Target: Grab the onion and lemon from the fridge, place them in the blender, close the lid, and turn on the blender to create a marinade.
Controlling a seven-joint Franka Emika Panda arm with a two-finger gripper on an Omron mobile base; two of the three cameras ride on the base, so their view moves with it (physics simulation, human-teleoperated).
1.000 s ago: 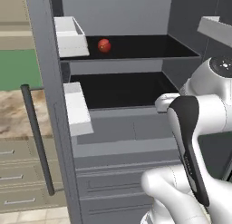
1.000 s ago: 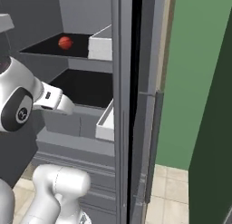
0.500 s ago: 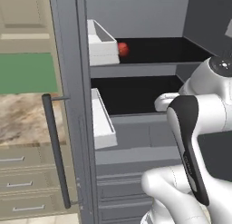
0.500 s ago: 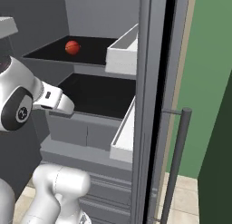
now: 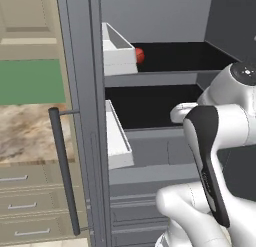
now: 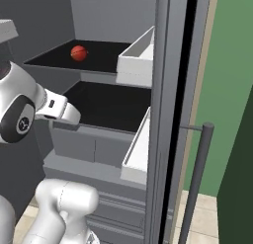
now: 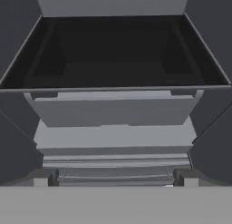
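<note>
The fridge stands open in front of me, its door edge at the right of the right base view. The onion, a small glossy red-brown ball, lies on the upper dark shelf, partly behind a white door bin; from the right it sits in plain sight. My gripper is open and holds nothing. It faces the lower dark shelf and the grey drawer front beneath it, below the onion's level. The lemon, the blender and the lid are out of view.
White door bins jut from the left door, and two more from the right one. Long dark bar handles stand on the door fronts. Wooden drawers and a stone counter lie to the left.
Both base views have shifted and the fridge interior looms larger, so the base has driven closer. The arm keeps the same pose and the gripper stays open.
</note>
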